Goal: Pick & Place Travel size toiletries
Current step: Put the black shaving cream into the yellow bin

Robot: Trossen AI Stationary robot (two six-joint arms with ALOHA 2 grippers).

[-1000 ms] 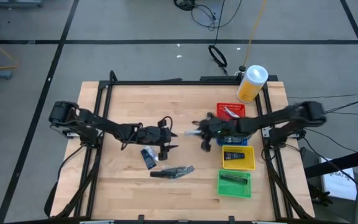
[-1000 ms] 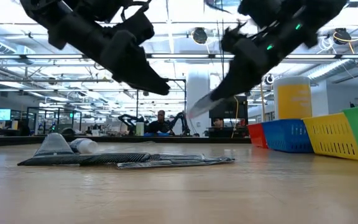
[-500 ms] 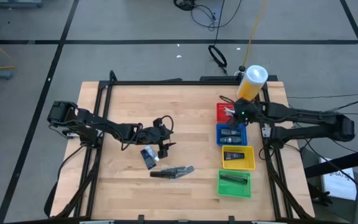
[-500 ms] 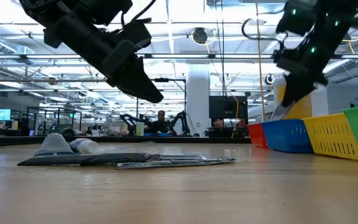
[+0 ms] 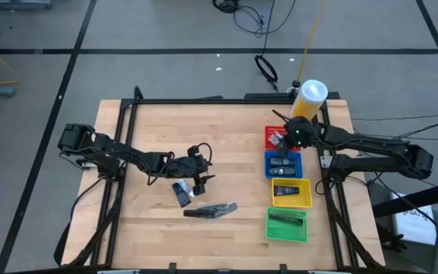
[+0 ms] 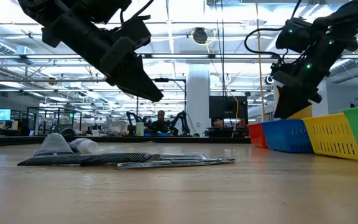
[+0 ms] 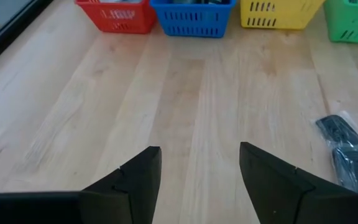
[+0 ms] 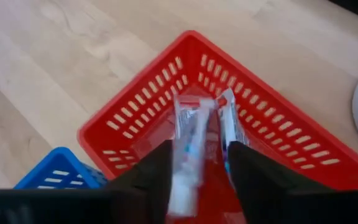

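Observation:
My right gripper (image 5: 285,138) (image 8: 201,177) hovers over the red basket (image 5: 269,131) with its fingers apart. A blurred white tube (image 8: 188,152) shows between them, close to one finger. A second white tube (image 8: 227,127) lies in the basket. My left gripper (image 5: 201,180) (image 7: 199,180) is open above the table's middle. Beside it, dark tubes and sachets (image 5: 181,192) (image 5: 212,211) (image 6: 123,160) lie flat on the wood. One dark sachet (image 7: 347,152) shows in the left wrist view. My right gripper stands from above, pointing down into the red basket (image 8: 135,134), with the white tube (image 8: 185,174) alongside one finger (image 8: 154,177). I cannot tell whether that finger touches the tube. A gap shows between the tube and the other finger.
Blue (image 5: 283,164), yellow (image 5: 290,202) and green (image 5: 287,233) baskets stand in a row nearer than the red one, each holding dark items. A yellow canister with a white lid (image 5: 308,101) stands at the far right corner. Bare wood lies at the table's left and far sides.
My right gripper has carried the white tube from the table's middle toward the right and far edges, to above the red basket. Half a second ago the tube hung below its fingers in the low view. Now it no longer shows there.

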